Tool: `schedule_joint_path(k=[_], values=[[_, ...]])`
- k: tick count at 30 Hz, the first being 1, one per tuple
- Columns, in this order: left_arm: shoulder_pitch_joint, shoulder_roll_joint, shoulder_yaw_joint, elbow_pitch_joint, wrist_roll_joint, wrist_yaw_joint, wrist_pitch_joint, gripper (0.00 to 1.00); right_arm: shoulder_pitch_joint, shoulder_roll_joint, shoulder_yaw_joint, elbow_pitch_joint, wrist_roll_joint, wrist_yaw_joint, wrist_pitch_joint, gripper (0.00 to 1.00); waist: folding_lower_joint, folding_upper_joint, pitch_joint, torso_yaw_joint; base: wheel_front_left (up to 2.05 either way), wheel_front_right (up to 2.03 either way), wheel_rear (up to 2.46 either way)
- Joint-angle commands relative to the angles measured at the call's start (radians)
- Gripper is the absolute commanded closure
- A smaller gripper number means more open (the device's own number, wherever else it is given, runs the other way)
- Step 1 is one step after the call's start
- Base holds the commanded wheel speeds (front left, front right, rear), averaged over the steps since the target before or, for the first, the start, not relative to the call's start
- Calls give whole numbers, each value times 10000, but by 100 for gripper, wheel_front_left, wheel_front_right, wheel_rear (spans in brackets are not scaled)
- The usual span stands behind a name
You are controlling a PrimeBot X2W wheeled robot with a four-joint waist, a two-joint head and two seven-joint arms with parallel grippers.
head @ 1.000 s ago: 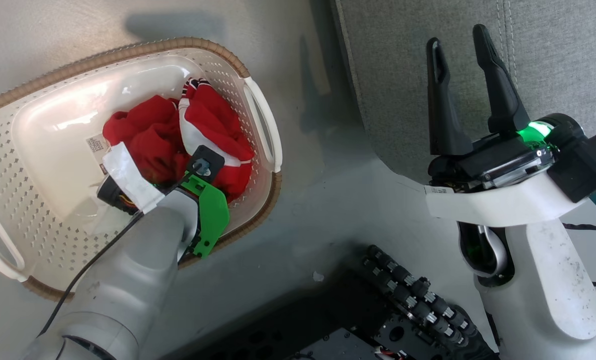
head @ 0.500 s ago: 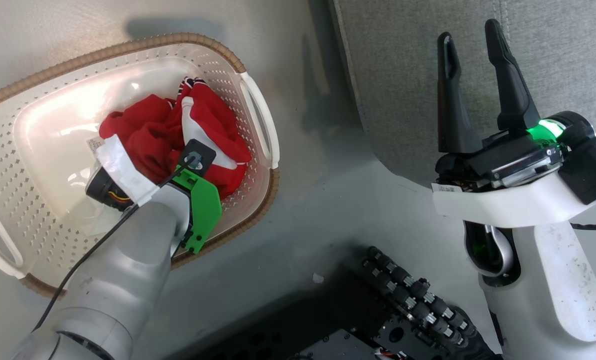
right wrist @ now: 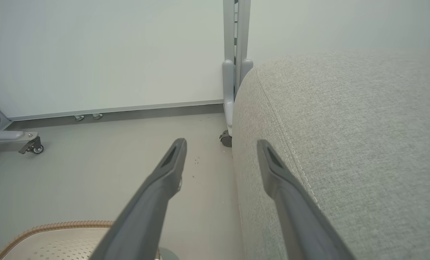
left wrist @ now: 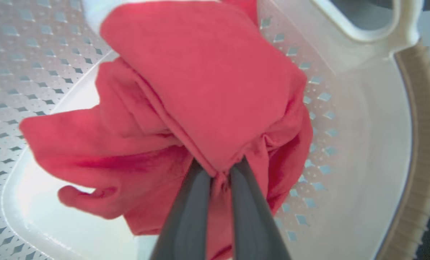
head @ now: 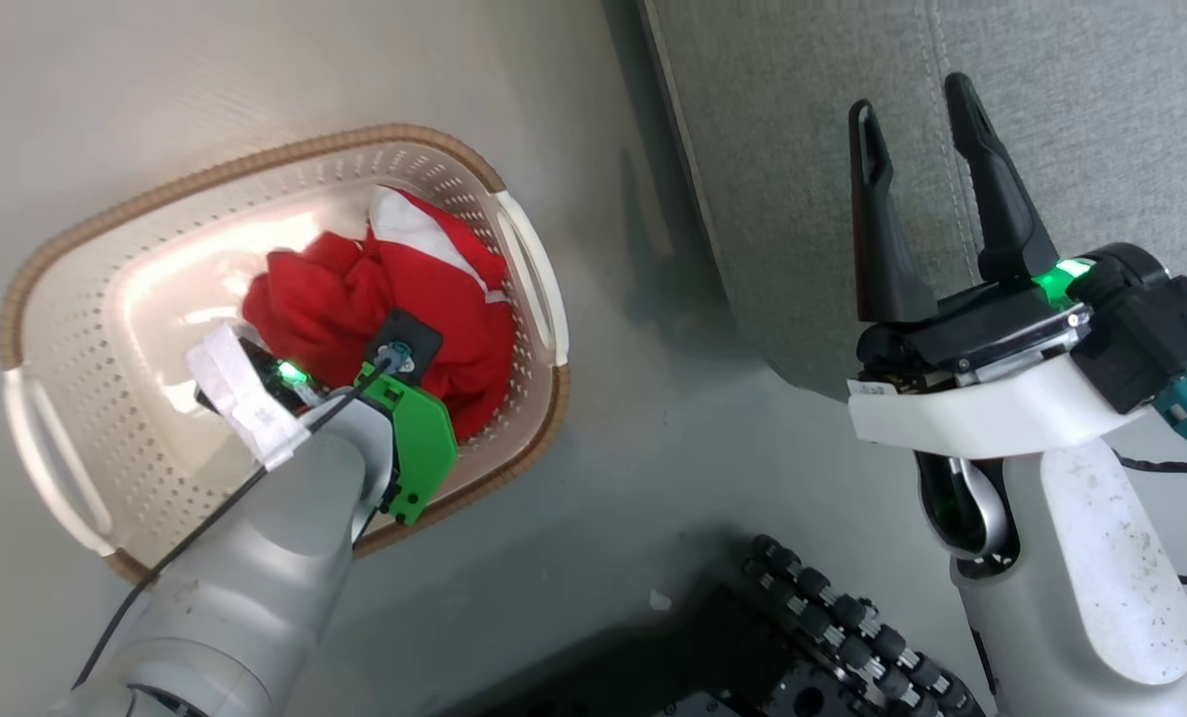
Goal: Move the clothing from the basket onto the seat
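Observation:
The clothing (head: 394, 299) is a bunched red bundle with a white band showing at its top, inside the cream basket (head: 255, 164) on the floor. My left gripper (left wrist: 220, 172) is shut on a fold of the red clothing (left wrist: 200, 79), which hangs gathered from the fingertips over the basket floor (left wrist: 363, 144). In the head view the left wrist covers those fingers. My right gripper (head: 910, 93) stands open and holds nothing, over the left edge of the grey seat (head: 1052, 100). The seat (right wrist: 345, 144) lies beneath the right gripper (right wrist: 221, 141).
My own dark base with black rollers (head: 832, 617) sits at the bottom between the arms. A grey post on a caster (right wrist: 233, 72) stands behind the seat's corner against a pale wall. A wheeled metal leg (right wrist: 13, 139) is at the far left.
My left gripper has shut on the red clothing, and the bundle has bunched together and risen a little. The head camera has shifted, so the basket sits lower in that view.

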Motion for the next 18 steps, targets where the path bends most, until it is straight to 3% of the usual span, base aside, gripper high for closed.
schedule_joint_path(k=[1,11,18], values=[[199,-28,-29,-74,-42,-25,-277,100,127,-26,-66,62,-119,1,-33,0,0,0,-777,509,0,0,0],[814,-218,2,-910,-358,-106,-1414,100,805,-31,-443,666,-674,1,-33,0,0,0,-2513,1361,0,0,0],[1556,-19,466,-3010,-520,27,-1529,100,1421,-32,-679,1009,-1024,1,-33,0,0,0,-3861,2040,0,0,0]])
